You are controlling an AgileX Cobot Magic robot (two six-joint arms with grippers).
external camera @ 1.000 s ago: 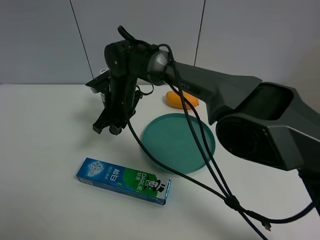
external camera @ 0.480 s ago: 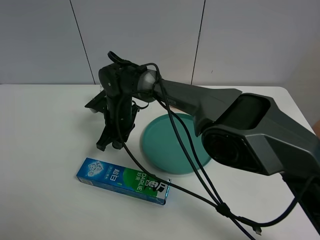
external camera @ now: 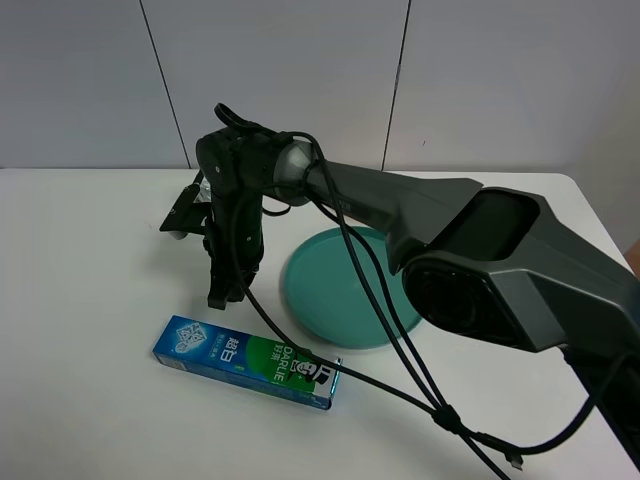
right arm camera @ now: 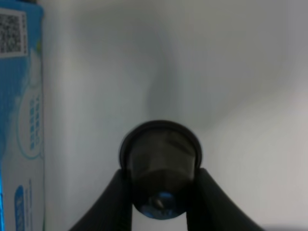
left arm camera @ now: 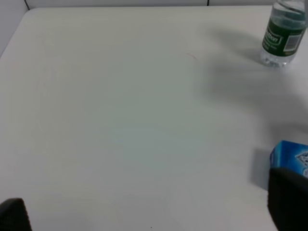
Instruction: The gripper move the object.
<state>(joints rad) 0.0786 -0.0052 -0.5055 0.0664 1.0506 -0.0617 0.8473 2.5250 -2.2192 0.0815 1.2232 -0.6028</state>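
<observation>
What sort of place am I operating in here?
Likely a robotics lab test bench: a plain white table against bare grey panel walls, with unrelated props laid out, a toothpaste box, a teal plate and a bottle.

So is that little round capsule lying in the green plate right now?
No, the capsule is pinched in the right pincer over the white table, beside the blue box.

The capsule (right arm camera: pixel 161 159), just beside the toothpaste box (right arm camera: pixel 19 120), has its sides covered by the jaws of the right gripper (external camera: pixel 222 296); from the high camera that gripper covers it entirely. The bottle (left arm camera: pixel 284 31), well apart from the box, loses its upper part to the picture's edge.
</observation>
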